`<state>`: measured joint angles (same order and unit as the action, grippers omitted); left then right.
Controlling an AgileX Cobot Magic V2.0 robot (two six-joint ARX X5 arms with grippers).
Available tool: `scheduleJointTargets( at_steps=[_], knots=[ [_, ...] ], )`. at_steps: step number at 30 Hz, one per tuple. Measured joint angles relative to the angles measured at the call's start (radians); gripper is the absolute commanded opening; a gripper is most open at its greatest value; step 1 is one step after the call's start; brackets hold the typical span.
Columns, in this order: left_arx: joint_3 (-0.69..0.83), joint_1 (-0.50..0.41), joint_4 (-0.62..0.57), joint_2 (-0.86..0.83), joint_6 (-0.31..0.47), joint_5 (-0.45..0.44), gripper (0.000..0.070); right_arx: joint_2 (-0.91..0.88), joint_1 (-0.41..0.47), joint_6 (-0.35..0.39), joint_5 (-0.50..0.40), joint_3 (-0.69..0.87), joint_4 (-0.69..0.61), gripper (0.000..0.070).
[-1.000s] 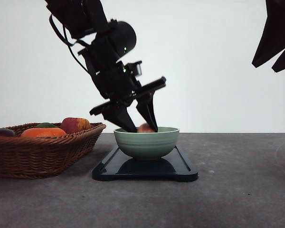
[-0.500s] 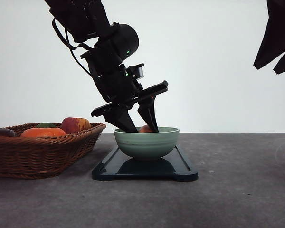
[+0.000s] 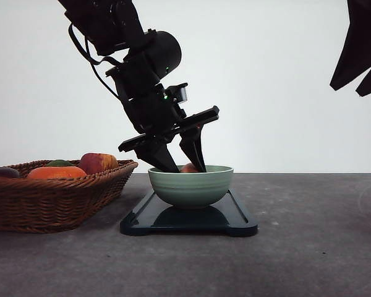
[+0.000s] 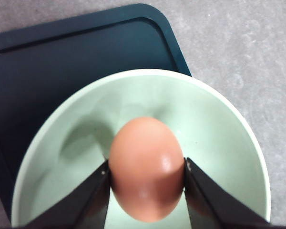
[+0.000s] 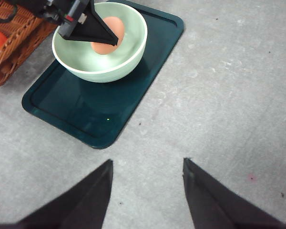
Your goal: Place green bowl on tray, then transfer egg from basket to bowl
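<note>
Left tool (image 4: 145, 183) clamped across brown egg (image 4: 146, 167) sides, low inside green bowl (image 4: 219, 143) on tray (image 3: 235, 218); shell looks fragile, smooth, light; right tool (image 5: 147, 193) apart

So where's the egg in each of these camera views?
Front view: the egg peeks above the green bowl rim, between the left gripper fingers.
Left wrist view: egg low centre, clamped over the bowl.
Right wrist view: egg upper left, inside the bowl.
Shared landmark: the tray.
</note>
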<state>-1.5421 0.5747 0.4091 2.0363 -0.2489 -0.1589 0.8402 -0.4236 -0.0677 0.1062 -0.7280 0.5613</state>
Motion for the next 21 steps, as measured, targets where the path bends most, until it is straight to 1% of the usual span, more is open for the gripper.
scheduleJointTargets(
  at_steps=[8,9,10,12,13,18,20,21],
  knots=[
    [-0.002,0.003,0.006,0.026,0.0,0.001,0.019,0.0,0.0,0.0,0.0,0.0,0.0,0.0289],
    [-0.002,0.004,0.006,0.026,0.0,0.001,0.0198,0.0,0.0,0.0,0.0,0.0,0.0,0.0289],
    [-0.002,0.005,0.006,0.026,0.0,0.001,0.0219,0.0,0.0,0.0,0.0,0.0,0.0,0.0289],
    [-0.003,0.009,0.005,0.026,0.0,0.001,0.0295,0.0,0.0,0.0,0.0,0.0,0.0,0.0289],
    [-0.003,0.01,0.005,0.026,0.0,0.001,0.0317,0.0,0.0,0.0,0.0,0.0,0.0,0.0289],
    [-0.011,0.013,0.023,0.026,0.0,0.001,0.0322,0.0,0.0,0.0,0.0,0.0,0.0,0.0289],
    [-0.028,0.013,0.05,0.026,0.0,0.001,0.0323,0.0,0.0,0.0,0.0,0.0,0.001,0.0289],
    [-0.041,0.013,0.069,0.026,0.0,0.001,0.0338,0.0,0.0,0.0,0.0,0.0,0.002,0.0289]
  ],
)
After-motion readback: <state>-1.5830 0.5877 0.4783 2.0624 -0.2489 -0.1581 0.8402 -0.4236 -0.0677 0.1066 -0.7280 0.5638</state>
